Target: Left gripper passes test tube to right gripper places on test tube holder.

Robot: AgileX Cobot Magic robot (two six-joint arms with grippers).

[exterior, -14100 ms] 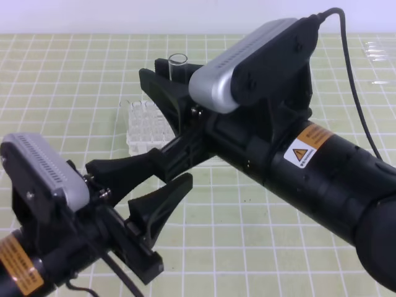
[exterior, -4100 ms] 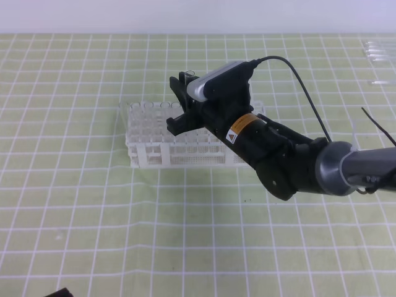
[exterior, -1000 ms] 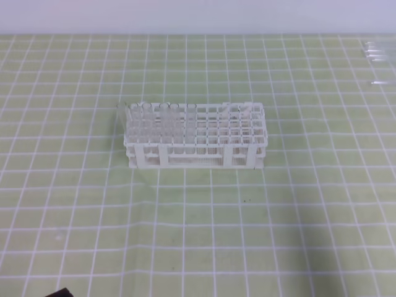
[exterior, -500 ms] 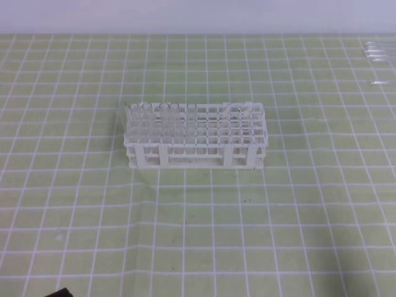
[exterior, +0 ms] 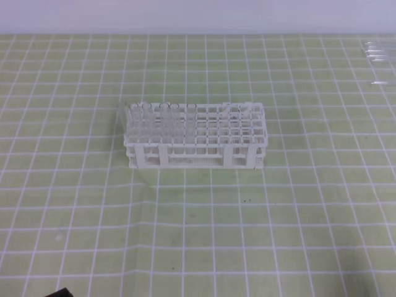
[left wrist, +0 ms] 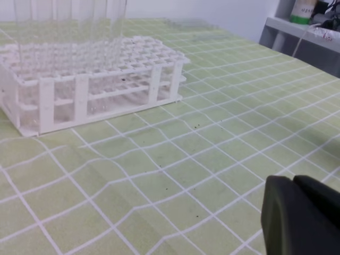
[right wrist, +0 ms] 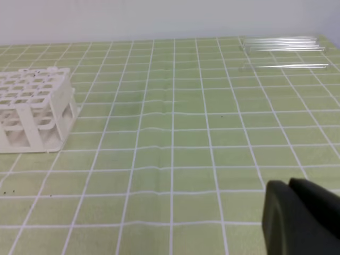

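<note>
a: exterior high view shows me only the test tube holder (exterior: 195, 135) standing mid-counter (exterior: 198, 235), its left cells filled with clear tubes. neither arm reaches over it.

b: and the fingers?

a: my left gripper (left wrist: 303, 218) sits low at the near edge of the counter, fingers pressed together, nothing between them. the right gripper (right wrist: 303, 218) looks the same in its own camera: fingers closed, empty.

b: where's the test tube (left wrist: 111, 24) you're meant to pass?

a: i judge it's one of those upright in the holder, left end; from the left wrist view the tubes rise clear of the white grid. i can't pick out which one. spare tubes (right wrist: 284, 45) lie flat at the far right corner of the counter.

b: so which step?

a: i'd say a placing is finished and both arms are parked. a next round would call for the left fingers to open and travel to the far right corner for a fresh tube.
</note>
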